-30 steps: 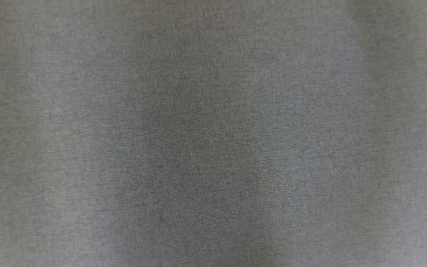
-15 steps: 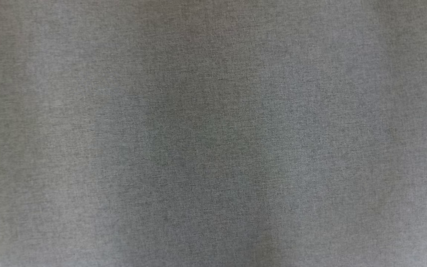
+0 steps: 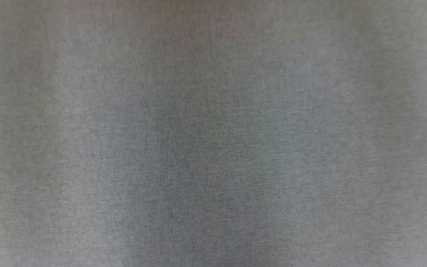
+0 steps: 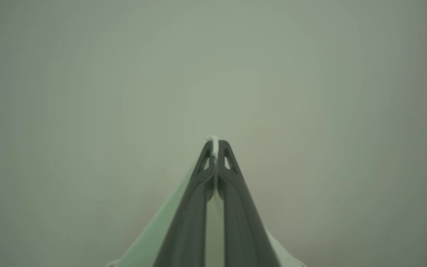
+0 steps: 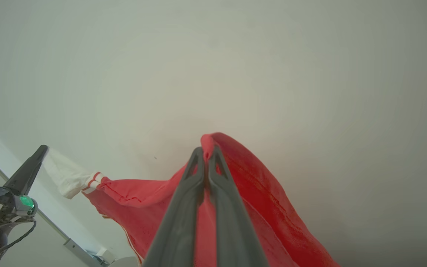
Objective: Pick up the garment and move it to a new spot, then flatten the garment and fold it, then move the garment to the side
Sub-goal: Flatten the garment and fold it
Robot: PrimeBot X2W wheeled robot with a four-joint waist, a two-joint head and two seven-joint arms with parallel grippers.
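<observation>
While the red knitted garment (image 5: 258,193) is held up in the air by both arms, no counter or table edge can be made out beneath it, so its place is given by the grippers alone. A fold of red cloth is pinched between the pressed-together fingers of the right gripper (image 5: 207,151), and the body of the garment is seen falling away below and to either side of that grip. The white sleeve (image 5: 63,174), banded with two red stripes at its seam, is stretched out toward the left gripper (image 4: 215,145), whose fingers are closed tight on a thin white edge of cloth at their very tips. Behind both grips a pale plain background (image 5: 235,55) is seen, with nothing touching the garment.

A grey woven cloth (image 3: 213,148) is shown close up and blurred in the head view; whether it is a table cover cannot be told.

The pick-up is judged to be done, and the garment appears to be spread between two grips, as would suit carrying it to a new spot. Setting it down, flattening, folding and the move to the side are all judged to be left. A slip from the thin left-hand pinch is judged the main risk.
</observation>
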